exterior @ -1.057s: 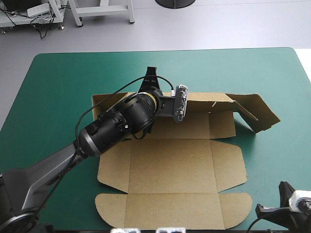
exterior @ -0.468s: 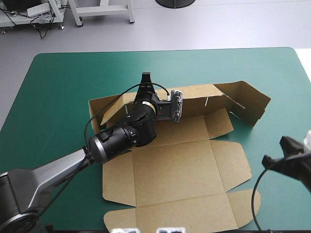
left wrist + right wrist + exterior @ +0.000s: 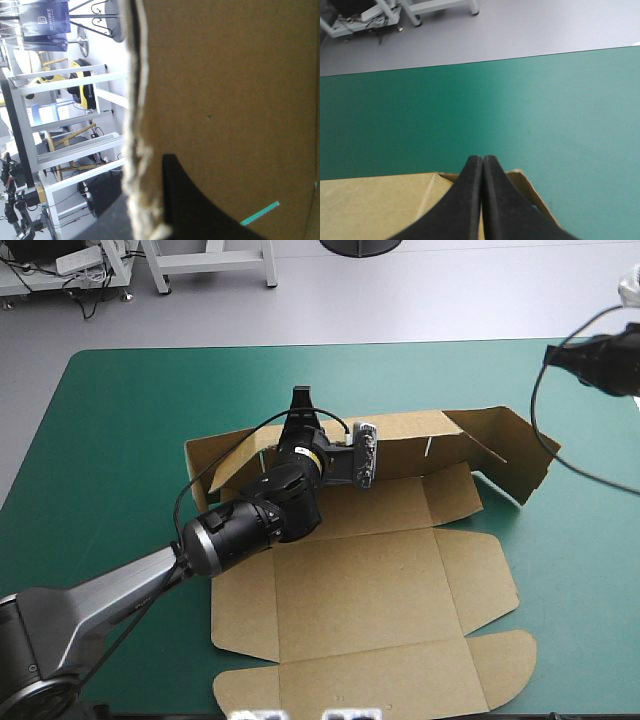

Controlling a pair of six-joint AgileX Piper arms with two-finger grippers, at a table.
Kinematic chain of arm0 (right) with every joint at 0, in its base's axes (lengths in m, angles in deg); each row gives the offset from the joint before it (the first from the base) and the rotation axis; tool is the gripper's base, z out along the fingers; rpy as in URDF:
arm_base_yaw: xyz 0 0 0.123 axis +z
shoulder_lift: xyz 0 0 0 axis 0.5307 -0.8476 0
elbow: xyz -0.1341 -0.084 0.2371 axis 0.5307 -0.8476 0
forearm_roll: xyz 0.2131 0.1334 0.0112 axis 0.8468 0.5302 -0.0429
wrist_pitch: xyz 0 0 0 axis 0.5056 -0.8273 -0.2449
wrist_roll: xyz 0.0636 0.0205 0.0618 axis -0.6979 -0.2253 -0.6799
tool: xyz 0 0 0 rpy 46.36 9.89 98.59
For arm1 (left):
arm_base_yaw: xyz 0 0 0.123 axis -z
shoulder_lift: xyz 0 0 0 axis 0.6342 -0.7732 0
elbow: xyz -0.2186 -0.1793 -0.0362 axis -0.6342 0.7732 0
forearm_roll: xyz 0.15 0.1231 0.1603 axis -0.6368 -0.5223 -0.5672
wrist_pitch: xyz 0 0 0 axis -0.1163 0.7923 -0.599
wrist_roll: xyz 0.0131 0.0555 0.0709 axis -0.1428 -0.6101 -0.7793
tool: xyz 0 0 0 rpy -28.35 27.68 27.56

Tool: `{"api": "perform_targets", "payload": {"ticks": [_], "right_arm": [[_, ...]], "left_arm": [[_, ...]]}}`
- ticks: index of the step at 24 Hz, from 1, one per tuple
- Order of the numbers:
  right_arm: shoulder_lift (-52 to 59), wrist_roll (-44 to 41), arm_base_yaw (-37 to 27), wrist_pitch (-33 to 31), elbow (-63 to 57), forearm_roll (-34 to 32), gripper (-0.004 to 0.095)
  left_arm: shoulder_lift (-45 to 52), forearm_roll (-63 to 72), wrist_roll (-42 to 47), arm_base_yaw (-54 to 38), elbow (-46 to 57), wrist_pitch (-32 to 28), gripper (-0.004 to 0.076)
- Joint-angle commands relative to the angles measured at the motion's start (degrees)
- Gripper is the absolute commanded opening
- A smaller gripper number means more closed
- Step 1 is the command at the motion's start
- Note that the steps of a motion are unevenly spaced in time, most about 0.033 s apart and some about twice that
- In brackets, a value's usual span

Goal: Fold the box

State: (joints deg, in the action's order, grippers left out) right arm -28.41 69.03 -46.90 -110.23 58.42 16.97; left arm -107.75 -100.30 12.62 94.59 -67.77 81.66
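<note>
The brown box [image 3: 370, 590] lies as a cut sheet on the teal-green cover, its base and near flaps flat. Its long far wall [image 3: 410, 435] stands raised, and the right end flap [image 3: 515, 455] is bent up at an angle. My left gripper [image 3: 300, 400] reaches over that far wall near its left half and is shut on the board. In the left wrist view the board [image 3: 230, 90] fills the right part of the picture, with one black finger [image 3: 190, 210] pressed against it. My right gripper [image 3: 560, 355] hangs shut high over the far right of the table, above the box's right end [image 3: 380, 205], touching nothing [image 3: 483, 159].
Teal-green cover [image 3: 120, 420] shows wide to the left of the box and beyond it up to the table's far edge [image 3: 330, 343]. The box's rounded near flaps [image 3: 500, 660] lie close to the table's near edge.
My right gripper has risen from the table's near right corner to high over its far right. The left gripper has held the far wall and turned the sheet slightly; just before now it hardly moved.
</note>
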Motion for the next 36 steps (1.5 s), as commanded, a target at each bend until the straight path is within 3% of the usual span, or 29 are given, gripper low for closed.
{"api": "perform_targets", "payload": {"ticks": [1, 4, 7, 10, 13, 17, 23, 36], "right_arm": [[-9.9, 1.13, 0.09, -3.65, 11.23, 7.1, -0.0017], [-18.58, 1.13, 0.09, -8.76, 19.58, 10.26, -0.0017], [-28.14, -0.64, 0.09, -8.76, 26.55, 14.16, -0.0017], [-31.19, 0.44, 0.79, -8.76, 23.99, 11.62, -0.0017], [-31.18, 3.29, 1.83, -8.76, 18.96, 9.43, -0.0017], [-30.24, 7.59, 2.35, -8.76, 11.43, 13.41, -0.0017], [-24.85, 13.93, 2.35, -8.76, 1.39, 11.02, -0.0017], [-17.02, 18.37, 2.24, -8.76, -9.56, 8.69, -0.0017]], "left_arm": [[2.63, -4.96, 0.95, 0.47, -1.38, -2.76, -0.001], [2.63, -5.75, 2.6, 0.47, -1.38, -2.76, -0.001], [2.63, -5.93, 3.11, 0.47, -1.38, -2.31, -0.001], [2.41, -5.93, 3.42, 0.47, -1.38, -2.31, -0.001], [2.37, -5.93, 3.65, 0.47, -1.38, -2.31, -0.001], [2.37, -5.93, 4.06, 0.47, -1.38, -2.31, -0.001], [2.37, -5.82, 4.23, 0.47, -1.38, -1.93, -0.001], [2.37, -5.82, 9.86, 0.47, -1.38, -2.12, -0.001]]}}
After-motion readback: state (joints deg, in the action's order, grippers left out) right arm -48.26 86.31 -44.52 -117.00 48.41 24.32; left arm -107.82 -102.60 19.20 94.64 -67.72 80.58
